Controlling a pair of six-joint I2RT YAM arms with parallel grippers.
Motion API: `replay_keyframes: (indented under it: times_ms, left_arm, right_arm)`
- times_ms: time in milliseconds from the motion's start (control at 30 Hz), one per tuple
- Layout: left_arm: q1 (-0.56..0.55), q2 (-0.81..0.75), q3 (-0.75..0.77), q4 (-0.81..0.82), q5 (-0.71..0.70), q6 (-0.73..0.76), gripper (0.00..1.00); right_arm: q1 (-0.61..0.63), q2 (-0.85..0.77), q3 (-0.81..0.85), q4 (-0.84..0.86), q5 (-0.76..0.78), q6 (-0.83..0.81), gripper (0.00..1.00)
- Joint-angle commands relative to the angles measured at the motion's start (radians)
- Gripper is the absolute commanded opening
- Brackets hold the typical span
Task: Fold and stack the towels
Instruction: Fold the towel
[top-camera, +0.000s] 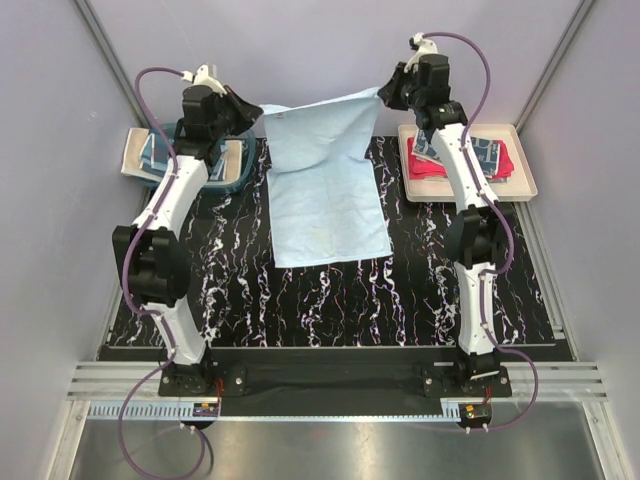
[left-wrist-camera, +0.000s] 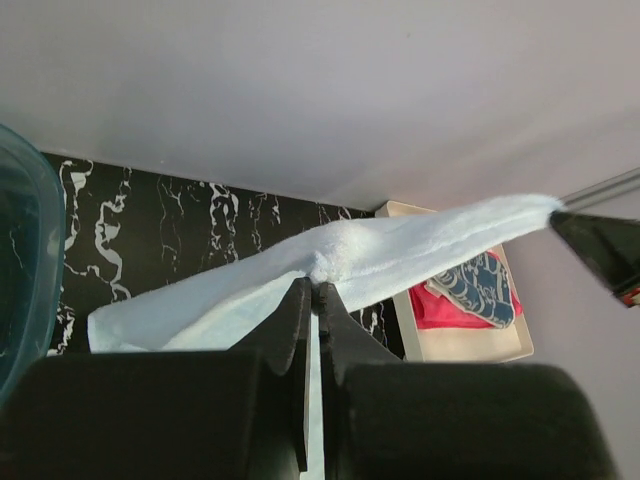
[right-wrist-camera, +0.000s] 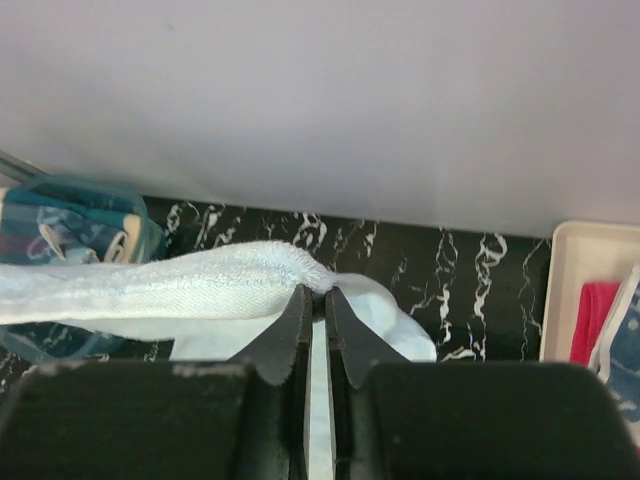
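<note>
Plain light-blue cloth towel (top-camera: 325, 195), mid-table: the far edge is lifted off the black white-veined table mat (top-camera: 420, 290), and the near part lies flat on it.

Left gripper (left-wrist-camera: 315, 290): fingers pinched closed on the towel's far-left corner.

Right gripper (right-wrist-camera: 318, 295): fingers pinched closed on the far-right corner. The edge is stretched between the two and sags slightly.

Cream rectangular tray (top-camera: 527, 170), far right: holds a folded red-pink towel (top-camera: 418, 168) with a folded blue patterned towel (top-camera: 490, 152) on top.

Teal plastic basket (top-camera: 238, 172), far left: a teal patterned towel (top-camera: 150, 152) lies at its left side.
</note>
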Motion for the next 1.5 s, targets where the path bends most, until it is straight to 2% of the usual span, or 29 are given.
replay_keyframes:
  times_ms: [0,233,500,633,1100,1467]
  left_arm:
    - [0.006,0.028,0.024,0.021,-0.011,0.025,0.00]
    - [0.004,0.000,-0.096,0.054,-0.005,0.004,0.00]
    - [0.006,-0.054,-0.156,0.026,-0.014,0.010,0.00]
    - [0.006,-0.110,-0.219,0.027,-0.017,0.005,0.00]
    - [0.006,-0.166,-0.185,-0.041,-0.011,0.008,0.00]
    - [0.006,-0.199,-0.176,-0.092,-0.018,0.030,0.00]
  right_arm:
    - [-0.002,0.006,-0.047,0.049,0.022,-0.020,0.00]
    - [-0.002,-0.035,-0.185,0.033,-0.008,-0.007,0.00]
    - [-0.002,-0.066,-0.167,-0.033,-0.042,0.032,0.00]
    - [-0.002,-0.116,-0.225,-0.053,-0.071,0.058,0.00]
    - [-0.004,-0.109,-0.084,-0.106,-0.067,0.043,0.00]
    - [-0.004,-0.159,-0.100,-0.135,-0.068,0.024,0.01]
